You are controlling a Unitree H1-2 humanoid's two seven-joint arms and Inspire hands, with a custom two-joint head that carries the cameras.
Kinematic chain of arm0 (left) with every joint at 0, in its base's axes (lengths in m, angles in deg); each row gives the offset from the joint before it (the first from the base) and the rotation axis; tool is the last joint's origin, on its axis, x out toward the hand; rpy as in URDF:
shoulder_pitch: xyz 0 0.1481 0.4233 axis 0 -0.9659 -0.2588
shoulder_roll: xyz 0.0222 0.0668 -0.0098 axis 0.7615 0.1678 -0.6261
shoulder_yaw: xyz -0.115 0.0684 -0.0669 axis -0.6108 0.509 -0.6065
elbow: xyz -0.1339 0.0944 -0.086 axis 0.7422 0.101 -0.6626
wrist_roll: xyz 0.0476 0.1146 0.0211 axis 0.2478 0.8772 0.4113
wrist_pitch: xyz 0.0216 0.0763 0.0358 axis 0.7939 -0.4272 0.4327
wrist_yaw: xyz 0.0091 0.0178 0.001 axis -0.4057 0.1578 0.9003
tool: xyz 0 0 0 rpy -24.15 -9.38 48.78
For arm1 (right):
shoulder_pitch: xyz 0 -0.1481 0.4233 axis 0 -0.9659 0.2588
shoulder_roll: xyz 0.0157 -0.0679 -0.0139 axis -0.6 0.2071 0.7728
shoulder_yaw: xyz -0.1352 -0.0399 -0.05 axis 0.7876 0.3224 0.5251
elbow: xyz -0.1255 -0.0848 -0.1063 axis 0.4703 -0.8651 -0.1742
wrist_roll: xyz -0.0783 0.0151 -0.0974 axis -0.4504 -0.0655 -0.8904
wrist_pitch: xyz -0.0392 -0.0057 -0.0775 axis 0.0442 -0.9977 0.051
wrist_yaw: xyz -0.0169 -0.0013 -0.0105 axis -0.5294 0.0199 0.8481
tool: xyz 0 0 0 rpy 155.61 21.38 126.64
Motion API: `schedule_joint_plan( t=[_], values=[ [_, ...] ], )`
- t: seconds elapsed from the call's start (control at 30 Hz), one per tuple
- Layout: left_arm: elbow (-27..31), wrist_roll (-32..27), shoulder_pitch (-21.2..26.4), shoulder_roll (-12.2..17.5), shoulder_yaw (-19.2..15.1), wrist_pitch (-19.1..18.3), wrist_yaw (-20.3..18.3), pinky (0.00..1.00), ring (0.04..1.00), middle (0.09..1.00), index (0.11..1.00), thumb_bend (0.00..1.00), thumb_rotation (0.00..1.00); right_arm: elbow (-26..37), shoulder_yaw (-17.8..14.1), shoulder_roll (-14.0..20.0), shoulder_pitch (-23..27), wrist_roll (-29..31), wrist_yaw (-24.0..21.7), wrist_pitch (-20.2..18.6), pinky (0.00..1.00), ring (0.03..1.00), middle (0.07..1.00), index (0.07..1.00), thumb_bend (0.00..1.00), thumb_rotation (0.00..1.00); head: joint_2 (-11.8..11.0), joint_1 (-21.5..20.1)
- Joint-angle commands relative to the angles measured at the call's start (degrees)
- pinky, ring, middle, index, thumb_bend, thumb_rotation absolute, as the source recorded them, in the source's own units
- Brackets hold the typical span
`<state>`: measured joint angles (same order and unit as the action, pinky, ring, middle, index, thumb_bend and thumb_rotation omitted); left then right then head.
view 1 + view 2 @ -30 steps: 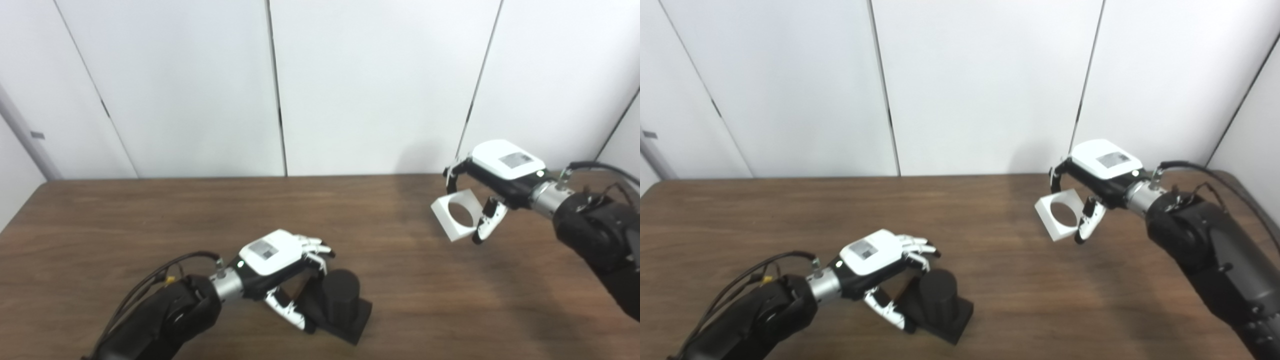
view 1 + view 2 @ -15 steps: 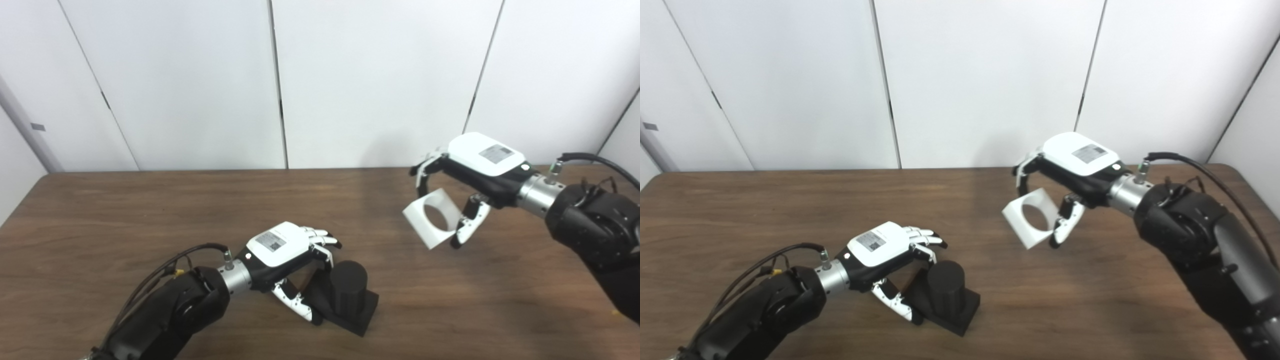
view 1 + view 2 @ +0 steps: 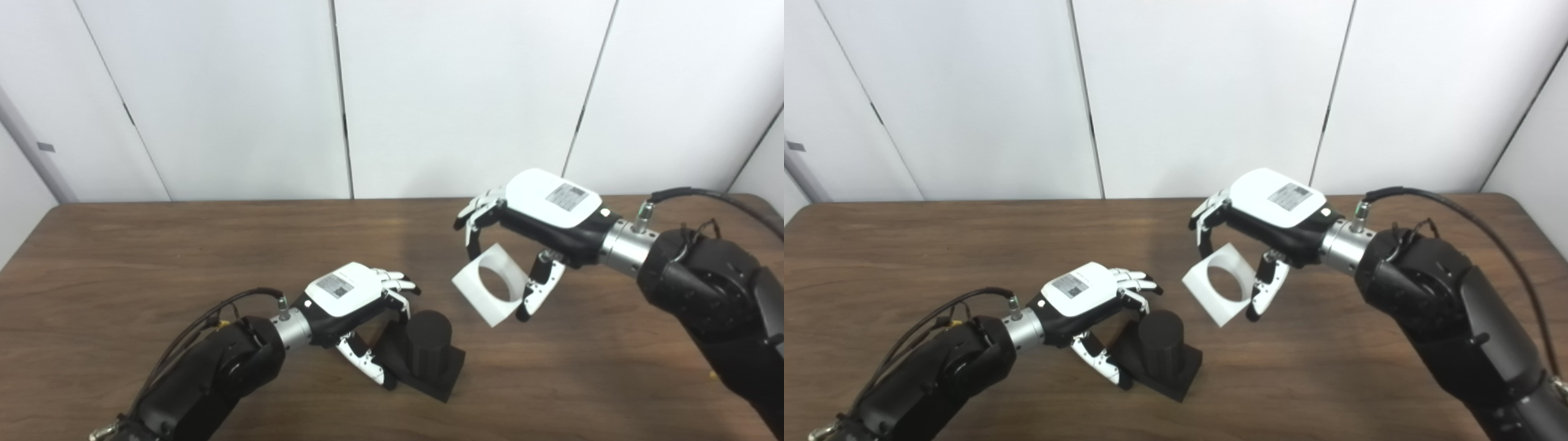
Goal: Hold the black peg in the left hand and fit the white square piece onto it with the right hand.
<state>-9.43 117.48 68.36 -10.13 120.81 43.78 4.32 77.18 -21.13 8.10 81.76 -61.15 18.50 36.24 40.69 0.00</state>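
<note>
**Square piece in the air near the peg: misalignment is the main risk**

Right hand (image 3: pixel 539 226) carries the white square piece (image 3: pixel 490 293), pinched between the fingers (image 3: pixel 474 215) on its far upper edge and the thumb on its near right edge. The piece is clear of the table (image 3: pixel 122 257), tilted, with its round hole facing partly toward the camera. It sits up and to the right of the black peg (image 3: pixel 429 343), near it but apart.

Left hand (image 3: pixel 349 300) is at the peg's left side, fingers curled over toward the round post and thumb down against the square black base. Contact looks like a light bracing hold. I cannot tell how firmly it grips, as the palm hides the contact. The peg's base rests flat on the table and the post stands upright.

Risks, as judgements:
- Hole axis is not in line with the post. If the piece comes down tilted like this, the rim may catch on the post top and jam or cock sideways.
- The pinch sits on two edges only. A sideways push from the post could rotate the piece in the grip or pop it free.
- Left fingers lie close over the post top. The descending piece could strike them before it reaches the post.
- If the left hold is loose, a misplaced push could slide or tip the peg on the table.

Needs: level the piece, centre the hole over the post, then lower slowly.
</note>
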Motion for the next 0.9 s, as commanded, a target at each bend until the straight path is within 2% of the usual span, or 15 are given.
schedule_joint_plan(
  t=[0.0,0.37,0.87],
  values=[
    [-2.74,4.21,-2.17,0.46,2.77,-1.15,-4.48,0.89,0.916,0.886,0.488,0.52,0.08,2.11,-0.24,-0.3,2.02,0.34,0.2,0.89,0.78,0.799,0.757,0.477,0.52,0.14,0.01,0.03],
    [-2.38,4.47,-2.1,0.4,2.95,-1.71,-5.15,0.9,0.92,0.892,0.489,0.52,0.08,2.59,1.98,-3.57,2.08,-0.28,-0.65,1.05,0.78,0.796,0.757,0.476,0.52,0.14,0.08,-0.05],
    [-0.89,3.97,-2.3,0.57,2.85,-1.9,-5.85,0.89,0.918,0.893,0.489,0.52,0.08,1.04,2.2,-6.32,0.3,0.2,0.29,1.43,0.77,0.79,0.755,0.476,0.52,0.14,0.6,0.46]
  ],
)
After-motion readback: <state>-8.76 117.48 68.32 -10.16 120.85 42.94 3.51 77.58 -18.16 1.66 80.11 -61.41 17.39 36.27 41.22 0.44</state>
